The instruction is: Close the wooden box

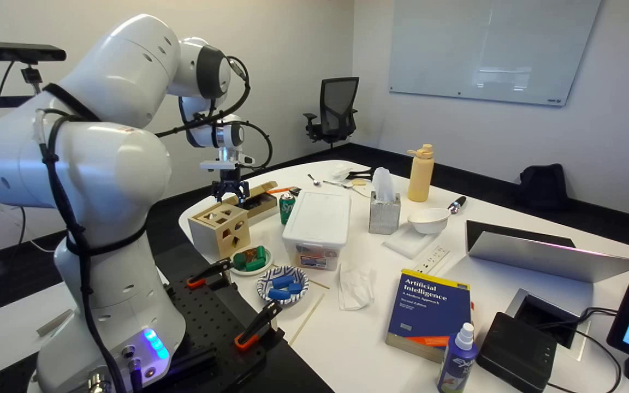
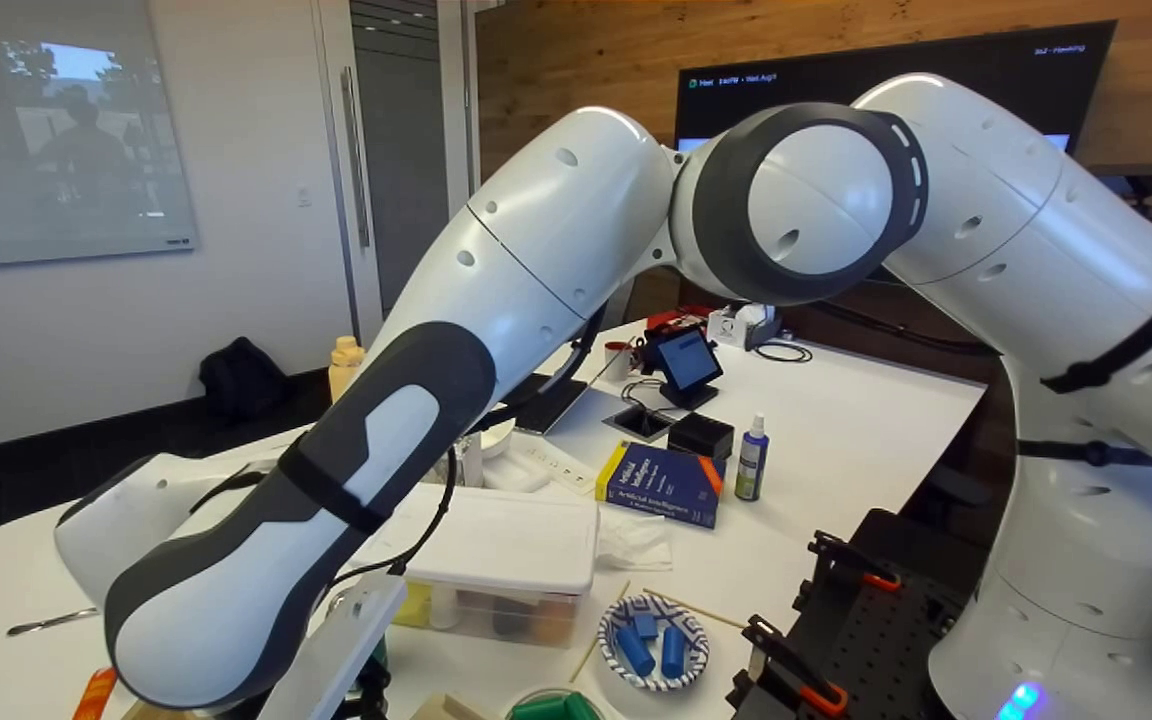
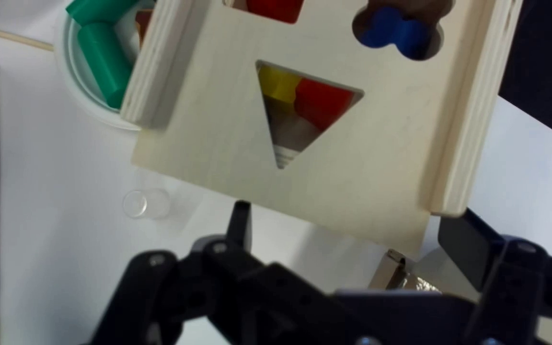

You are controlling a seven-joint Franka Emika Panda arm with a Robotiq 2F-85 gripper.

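Spread jaws hang over the open wooden box (image 1: 263,209), lid (image 1: 263,189) raised. On the counter (image 1: 347,338) a shape sorter (image 1: 205,236) and Sprite can (image 1: 286,209) crowd it, a plastic container (image 1: 319,218) beside the can.

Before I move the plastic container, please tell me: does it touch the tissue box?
Apart. An exterior view shows a strip of white table between the plastic container and the tissue box.

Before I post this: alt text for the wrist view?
Open black claw at the bottom of the picture, partly hiding what looks like the edge of a wooden box; above it in the frame, a pale wooden shape sorter holds red, yellow and blue pieces. Green blocks sit on a white plate at upper left.
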